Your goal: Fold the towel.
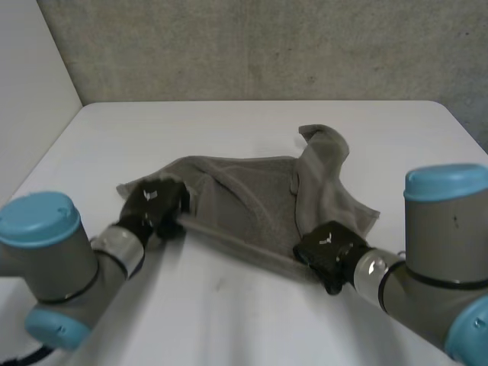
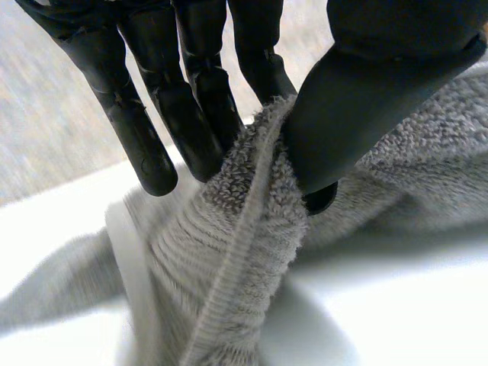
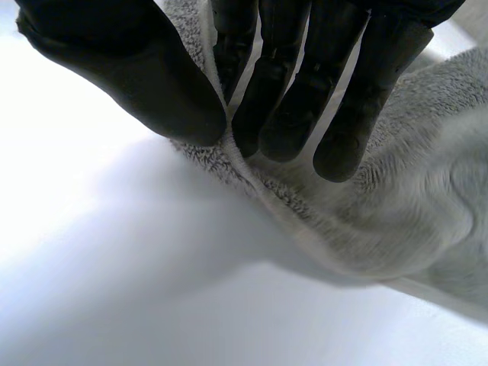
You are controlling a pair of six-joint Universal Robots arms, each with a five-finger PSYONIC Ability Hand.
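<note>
Towel point(image 1: 244, 194) looks soft, limp, light; sags between holds. Left hand point(image 1: 155, 204) and right hand point(image 1: 329, 250) each pinch its near hem, likely the best hold.

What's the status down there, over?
Status: left hand pinching gray towel at its near edge, right hand pinching the same edge. Towel rumpled on white table, not yet folded. Nothing in the way.

A white surface point(image 1: 229, 305) is lying under everything. A grey wall point(image 1: 267, 46) is standing behind it, a white panel point(image 1: 30, 76) rising at its left.
</note>
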